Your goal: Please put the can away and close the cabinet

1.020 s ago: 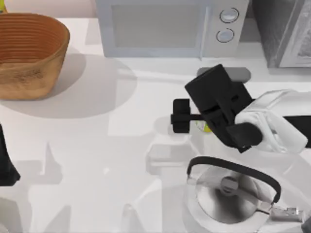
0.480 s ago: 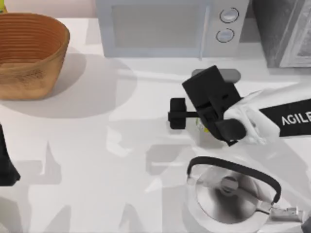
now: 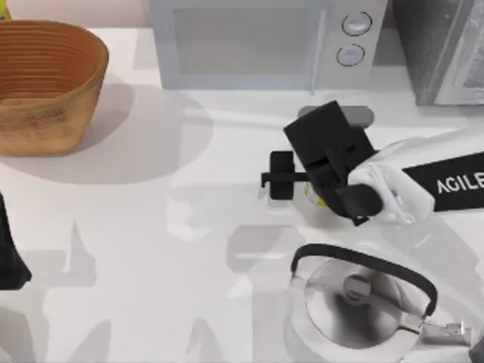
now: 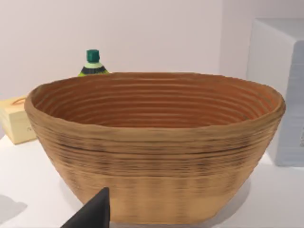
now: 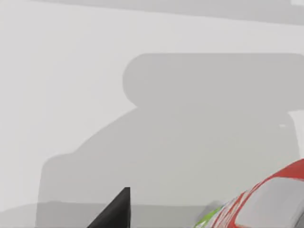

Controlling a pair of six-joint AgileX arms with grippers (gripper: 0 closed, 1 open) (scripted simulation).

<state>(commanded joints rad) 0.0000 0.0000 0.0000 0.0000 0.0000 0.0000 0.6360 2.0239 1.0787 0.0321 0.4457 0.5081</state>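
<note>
the right pincer [image 3: 291,189] has barely moved, staying over the can [image 3: 313,197].

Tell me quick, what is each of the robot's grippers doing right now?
Left gripper: parked at the table's left edge, facing the basket; cannot be told.
Right gripper: over the can beside the kettle; grip cannot be told.

Bright, even light w/ no harsh glare. The white tabletop [image 3: 151,249] carries soft grey shadows: a broad oval beside the woven brown basket [image 3: 45,83], angular patches below the black right hand [image 3: 281,178]. In the right wrist view a large blurry-edged shadow covers the surface. The round silver kettle [image 3: 355,302] shows mild reflections. Edges look slightly soft overall.
</note>
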